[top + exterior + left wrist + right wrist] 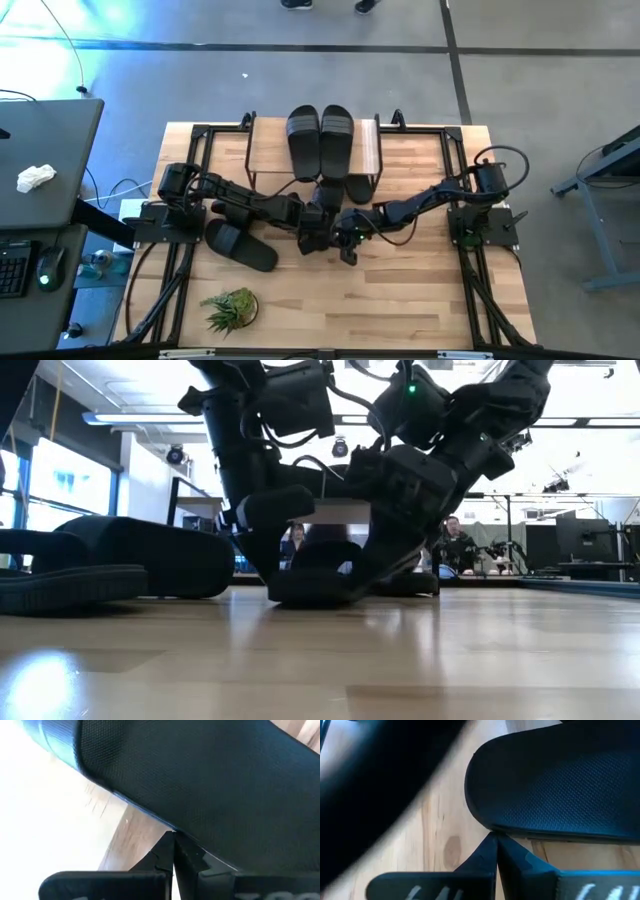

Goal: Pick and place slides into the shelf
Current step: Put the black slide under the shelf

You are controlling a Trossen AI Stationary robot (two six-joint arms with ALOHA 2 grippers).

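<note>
The wooden table [400,300] has bare boards on the operator's side of both claws; only a small green plant [231,308] sits there, near the front edge and well apart from the arms.

The shelf [368,150] stands at the table's far edge, beyond both claws. Two slides [320,140] lie side by side on its top plank, leaving open plank on either side of them.

Both arms reach inward and meet at the table's middle, just before the shelf. The left gripper [312,238] and the right gripper [348,250] hang almost side by side, with very little room between them.

Another pair of slides [240,245] lies on the table out to the left of the left gripper, under that arm. One more slide [320,582] rests on the boards right at the two claws; a further one [358,187] pokes out just beyond them, by the shelf's front edge.

Each wrist view shows its own fingers [172,855] [496,852] pressed together, tips touching, with a slide's dark textured surface just past them.
</note>
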